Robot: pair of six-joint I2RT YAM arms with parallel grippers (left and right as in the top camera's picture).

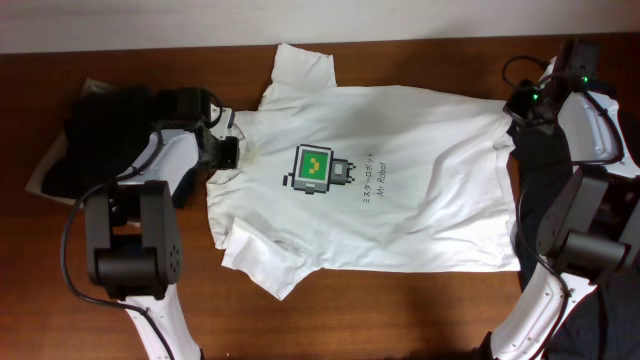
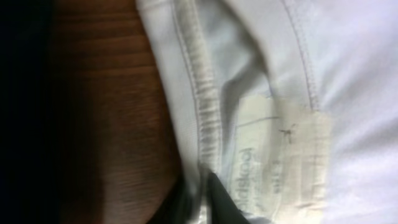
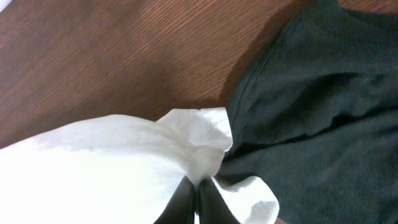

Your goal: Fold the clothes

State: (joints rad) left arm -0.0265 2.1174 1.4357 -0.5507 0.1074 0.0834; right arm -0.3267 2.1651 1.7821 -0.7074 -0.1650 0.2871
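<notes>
The white T-shirt (image 1: 400,190) with the green-and-grey robot print (image 1: 318,168) lies spread flat on the table, collar at the left, hem at the right. My left gripper (image 1: 228,150) is closing on its collar; the left wrist view shows the ribbed collar (image 2: 202,93), the neck label (image 2: 273,155) and the fingers (image 2: 202,199) closing on the fabric. My right gripper (image 1: 515,110) is shut on the hem's upper corner; in the right wrist view the fingers (image 3: 196,196) pinch a white fold (image 3: 193,140) beside a black shirt (image 3: 311,106).
A black garment pile (image 1: 105,125) lies at the far left on a light sheet. More black cloth (image 1: 545,190) lies at the right under the right arm. The wooden table (image 1: 400,310) shows in front of the shirt.
</notes>
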